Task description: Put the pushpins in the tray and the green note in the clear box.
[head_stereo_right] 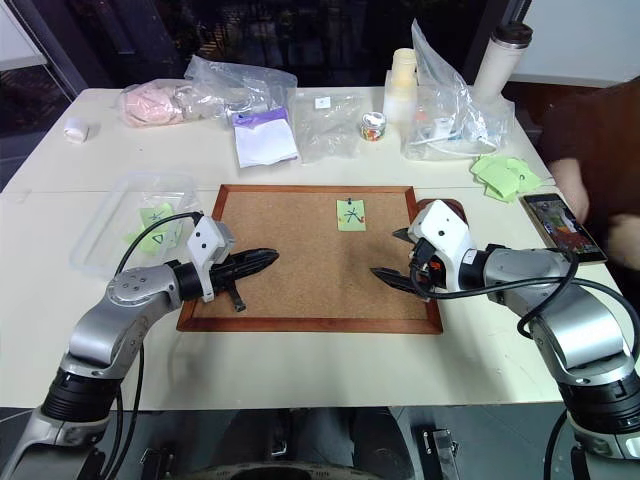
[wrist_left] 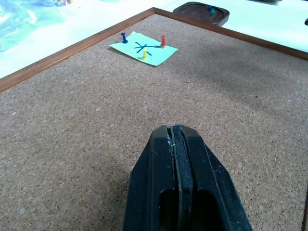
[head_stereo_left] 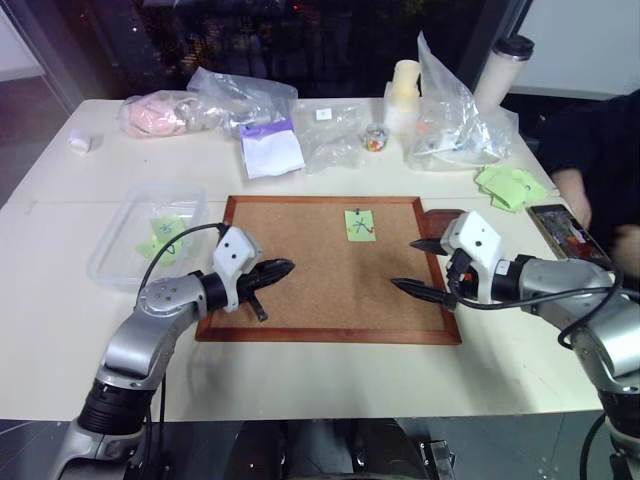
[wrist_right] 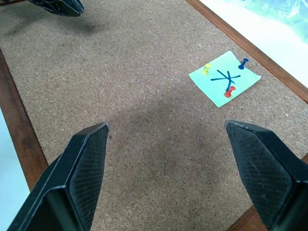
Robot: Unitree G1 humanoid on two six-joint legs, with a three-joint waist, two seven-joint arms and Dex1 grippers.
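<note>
Jaws: left gripper [head_stereo_left: 283, 267] clenched empty, right gripper [head_stereo_left: 419, 265] spread wide | green note [head_stereo_left: 360, 225] pinned by pushpins [wrist_left: 163, 41], upper centre of cork board [head_stereo_left: 300, 290]

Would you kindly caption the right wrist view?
Open right end effector over cork board, facing green note held by three pushpins.

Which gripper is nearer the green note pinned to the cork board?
Right. The right gripper, open, sits just off the green note, toward the board's right edge; the left gripper, shut, hangs farther off over the board's left part.
</note>
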